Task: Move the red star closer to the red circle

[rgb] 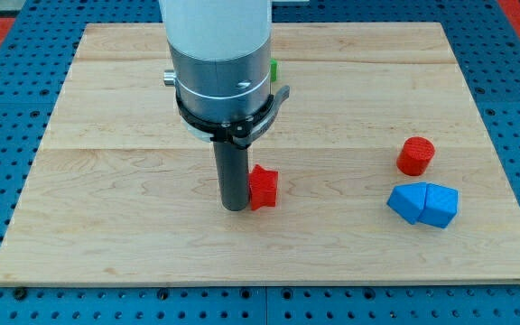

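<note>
Just left of red star (263, 188): my tip (235, 208)

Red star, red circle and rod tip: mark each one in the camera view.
red star (263, 188), camera view, on its front face, just right of my tip.
red circle (415, 155), camera view, on its side wall near the top.
my tip (235, 207), camera view, at the rod's very bottom end, touching the star's left side.

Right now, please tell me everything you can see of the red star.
The red star is a small, solid red block that looks like matte plastic or painted wood. It lies flat on the wooden board, a little below the centre. Its left part is hidden behind my rod, so only some points show. My tip stands against its left side, apparently touching. The red circle is far off to the view's right.
</note>
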### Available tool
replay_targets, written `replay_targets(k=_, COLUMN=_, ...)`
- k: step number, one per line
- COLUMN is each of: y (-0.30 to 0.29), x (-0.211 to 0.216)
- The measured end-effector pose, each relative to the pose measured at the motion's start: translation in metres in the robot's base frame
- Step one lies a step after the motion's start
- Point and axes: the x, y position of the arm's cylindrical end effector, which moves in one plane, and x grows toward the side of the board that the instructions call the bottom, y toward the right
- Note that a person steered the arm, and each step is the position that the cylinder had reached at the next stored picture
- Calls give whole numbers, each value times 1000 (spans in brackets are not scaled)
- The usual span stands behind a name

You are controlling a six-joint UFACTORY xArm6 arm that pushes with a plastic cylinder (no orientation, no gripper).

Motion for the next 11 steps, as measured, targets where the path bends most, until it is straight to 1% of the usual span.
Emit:
replay_targets(k=1, y=-7, x=33)
replay_targets(k=2, y=44, x=23)
replay_targets(k=3, y=51, x=-19)
replay_targets(k=4, y=24, x=1)
replay_targets(k=5, y=-31, x=14)
replay_targets(k=6, y=-5, x=-42)
replay_targets(k=7, y=34, x=-74)
replay_targets(k=8, y=35, x=-85)
replay_targets(k=9, y=39, x=-109)
replay_targets(k=10, y=48, x=-120)
replay_targets(k=11, y=62, x=-140)
